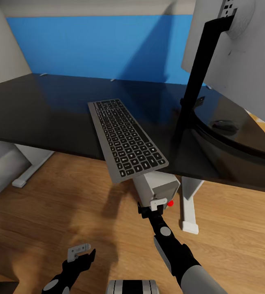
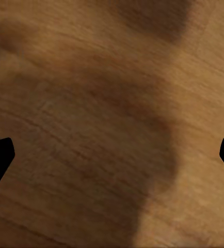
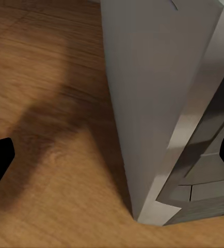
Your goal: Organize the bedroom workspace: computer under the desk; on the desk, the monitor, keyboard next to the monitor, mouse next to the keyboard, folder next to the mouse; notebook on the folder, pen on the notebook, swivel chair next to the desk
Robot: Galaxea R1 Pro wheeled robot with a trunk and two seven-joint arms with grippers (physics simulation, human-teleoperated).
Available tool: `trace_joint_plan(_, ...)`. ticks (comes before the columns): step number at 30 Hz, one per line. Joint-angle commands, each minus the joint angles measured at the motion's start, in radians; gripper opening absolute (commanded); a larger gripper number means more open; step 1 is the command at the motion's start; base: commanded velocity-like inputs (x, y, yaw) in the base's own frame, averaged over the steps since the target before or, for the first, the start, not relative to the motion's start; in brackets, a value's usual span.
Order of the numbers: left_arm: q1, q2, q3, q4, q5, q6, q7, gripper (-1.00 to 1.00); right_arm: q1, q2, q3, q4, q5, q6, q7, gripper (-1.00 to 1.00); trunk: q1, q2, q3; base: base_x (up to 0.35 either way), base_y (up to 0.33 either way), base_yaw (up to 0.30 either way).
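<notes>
Three items already sit on the long glossy black desk (image 1: pixel 47 110): the wide silver-backed monitor (image 1: pixel 238 53), the small dark oval mouse (image 1: pixel 225 125) beside the monitor's curved foot, and the slim dark-keyed keyboard (image 1: pixel 126 136), which overhangs the front edge. Your right gripper (image 1: pixel 153 209), fingers spread wide and empty, is close against the small silver-grey computer tower (image 1: pixel 159 185) standing at the desk edge, so judge it only partly under. Your left gripper (image 1: pixel 81 254) hangs wide open over the wood floor (image 2: pixel 112 103). Folder, notebook, pen and chair remain.
</notes>
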Motion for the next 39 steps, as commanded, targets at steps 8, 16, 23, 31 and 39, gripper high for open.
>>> trace_joint_plan(8, 0.0, -0.001, 0.001, -0.002, 0.01, 0.006, 0.004, 1.0, -0.001, 0.0, 0.003, 0.001, 0.007, -0.002, -0.008, 1.0, 0.0, 0.0, -0.001, 0.117, 0.033, 0.0)
trace_joint_plan(16, 0.0, -0.001, 0.001, -0.001, 0.01, 0.006, 0.004, 1.0, -0.001, 0.0, 0.003, -0.001, 0.007, -0.002, -0.008, 1.0, 0.0, 0.0, -0.001, 0.169, 0.026, 0.0)
trace_joint_plan(23, 0.0, -0.001, 0.001, -0.001, 0.01, 0.006, 0.004, 1.0, -0.001, 0.0, 0.001, -0.001, 0.007, -0.003, -0.009, 1.0, 0.0, 0.0, -0.001, 0.022, 0.003, 0.0)
trace_joint_plan(31, 0.0, -0.001, 0.001, -0.001, 0.01, 0.006, 0.004, 1.0, -0.001, 0.0, 0.0, 0.0, 0.007, -0.01, -0.037, 1.0, 0.0, 0.0, -0.001, 0.002, 0.0, 0.0)
trace_joint_plan(39, 0.0, -0.001, 0.001, -0.001, 0.01, 0.006, 0.004, 1.0, -0.001, 0.0, 0.002, 0.001, 0.007, -0.041, -0.08, 1.0, 0.0, 0.0, -0.001, 0.023, 0.0, 0.0)
